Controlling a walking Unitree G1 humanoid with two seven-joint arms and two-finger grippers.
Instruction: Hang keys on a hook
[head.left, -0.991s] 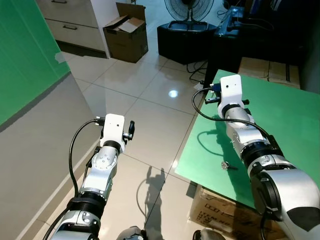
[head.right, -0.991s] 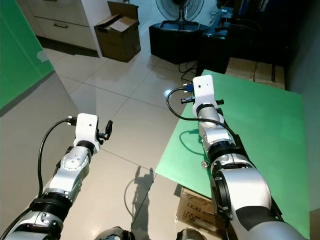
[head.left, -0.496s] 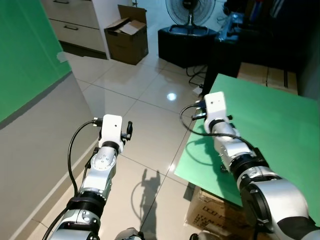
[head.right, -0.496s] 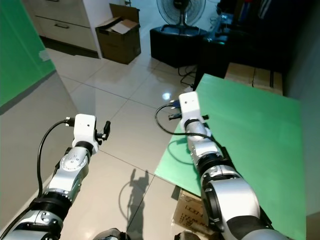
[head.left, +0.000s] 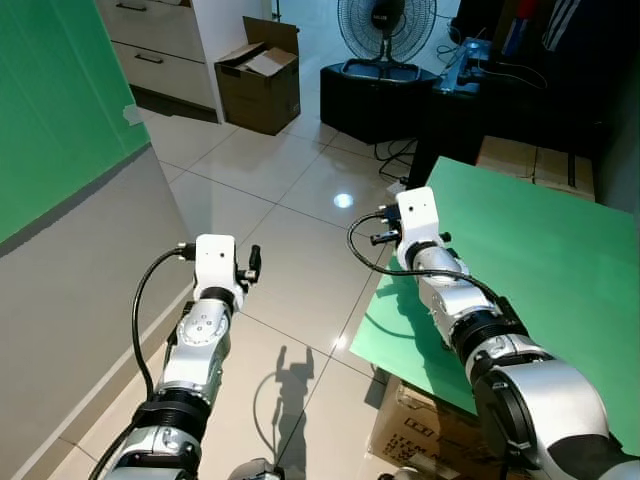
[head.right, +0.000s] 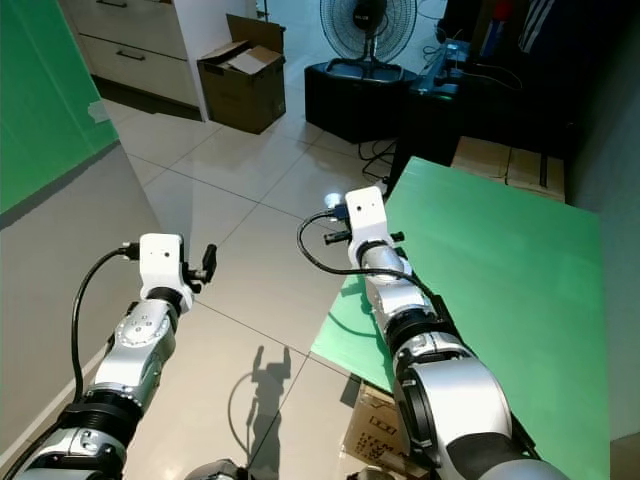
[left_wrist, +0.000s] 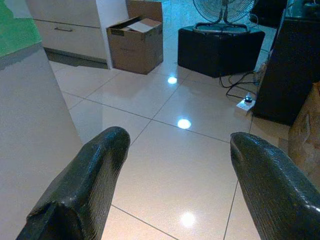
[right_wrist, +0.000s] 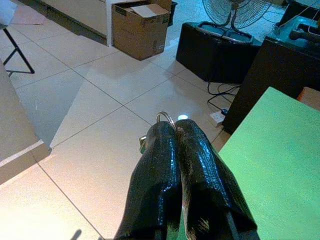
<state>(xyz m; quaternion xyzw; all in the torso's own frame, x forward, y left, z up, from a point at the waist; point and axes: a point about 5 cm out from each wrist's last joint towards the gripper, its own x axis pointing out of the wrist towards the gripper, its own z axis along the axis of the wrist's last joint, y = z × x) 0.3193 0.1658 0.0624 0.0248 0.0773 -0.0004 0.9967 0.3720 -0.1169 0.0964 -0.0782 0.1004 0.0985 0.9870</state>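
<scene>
- Right gripper (right_wrist: 170, 131) pinched tight on the keys (right_wrist: 159, 121); ring poking out past the fingertips, held above the near left edge of the green table (head.left: 560, 260).
- Probably light, hard and slick metal, apt to swing; best kept gripped low, ring left free for a hook.
- Left gripper (left_wrist: 175, 170) spread wide, holding nothing, raised over the tiled floor (head.left: 290, 190).
- No hook spotted so far.
- Further off: cardboard box (head.left: 260, 85), fan (head.left: 385, 25), green wall panel (head.left: 60, 100).
</scene>
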